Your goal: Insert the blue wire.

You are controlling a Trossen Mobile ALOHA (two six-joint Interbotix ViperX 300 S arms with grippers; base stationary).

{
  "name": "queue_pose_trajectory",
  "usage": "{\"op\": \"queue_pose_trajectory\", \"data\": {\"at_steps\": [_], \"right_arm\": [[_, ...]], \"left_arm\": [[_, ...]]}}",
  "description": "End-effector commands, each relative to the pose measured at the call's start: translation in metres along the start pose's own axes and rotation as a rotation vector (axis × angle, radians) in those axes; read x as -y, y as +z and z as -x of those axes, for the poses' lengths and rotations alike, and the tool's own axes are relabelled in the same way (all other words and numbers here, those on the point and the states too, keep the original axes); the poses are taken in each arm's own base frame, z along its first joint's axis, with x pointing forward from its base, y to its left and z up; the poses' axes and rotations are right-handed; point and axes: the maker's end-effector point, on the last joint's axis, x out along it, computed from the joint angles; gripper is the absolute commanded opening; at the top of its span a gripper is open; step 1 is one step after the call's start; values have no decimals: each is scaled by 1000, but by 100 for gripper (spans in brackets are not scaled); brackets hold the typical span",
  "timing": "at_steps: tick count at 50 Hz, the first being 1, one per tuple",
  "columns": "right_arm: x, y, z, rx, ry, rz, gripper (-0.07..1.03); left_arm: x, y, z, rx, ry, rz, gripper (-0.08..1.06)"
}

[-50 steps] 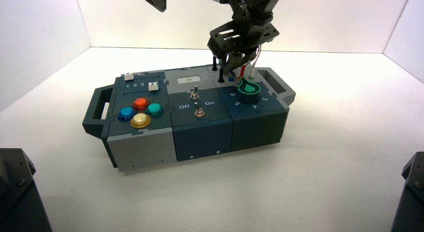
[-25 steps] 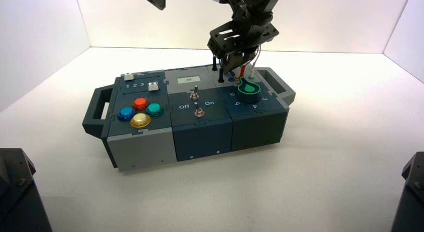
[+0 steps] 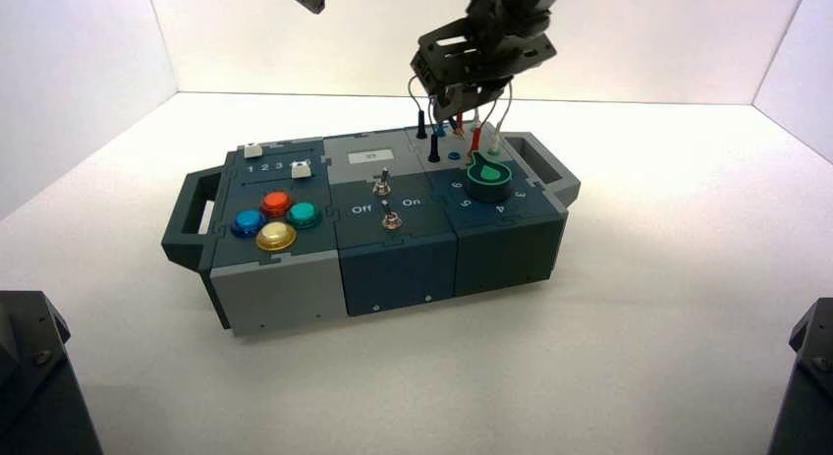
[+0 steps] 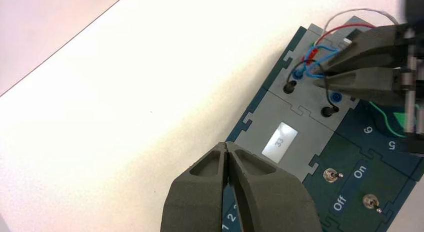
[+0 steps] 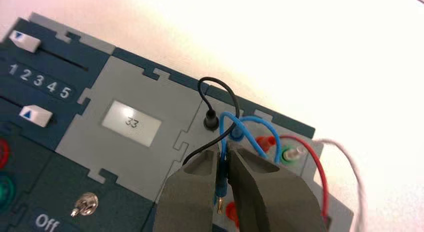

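Where the far right part of the box [image 3: 393, 268] carries its wires, the right pincer [image 5: 223, 153] hangs above the grey panel, pinched closed on one slim plug of the blue wire [image 5: 221, 178]; the plug sits crosswise between its fingertips, long axis running across them, with the bare gold tip [image 5: 220, 206] sticking out below them. In the high view that tip points down at the panel and leans to the robot's right, so the plug is tilted rather than upright; it is near the blue socket [image 3: 454, 155] and apart from it. The wire's other plug [image 5: 236, 133] stands in a socket at the panel's far edge, next to the far black plug [image 5: 211, 121]; between the two ends the blue cable loops up and over, and the black wire [image 5: 206, 147] crosses it.

Around them, the red wire [image 5: 320, 174] and the white wire [image 5: 355, 177] arch from the same panel; the green knob [image 3: 488, 180] lies nearer the robot; the display [image 5: 131, 123] on the middle grey panel reads 33. The left pincer [image 4: 225, 147] waits beyond the box's far side, high over the bench [image 3: 629, 357], its fingers together with nothing between them.
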Motion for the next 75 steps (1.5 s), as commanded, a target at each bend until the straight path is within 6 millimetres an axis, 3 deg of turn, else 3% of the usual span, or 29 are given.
{"op": "queue_pose_trajectory", "data": {"at_steps": [1, 13, 38, 75], "right_arm": [[-2, 15, 15, 92, 8, -35, -2], [-4, 1, 14, 105, 12, -64, -2], [-11, 9, 13, 148, 27, -84, -2], [-13, 1, -1, 113, 26, -97, -2]], "left_arm": [[-5, 9, 12, 46, 18, -2, -3], [-5, 10, 14, 52, 19, -1, -3], [-5, 11, 13, 64, 23, 0, -3], [-5, 10, 12, 66, 25, 0, -3]]}}
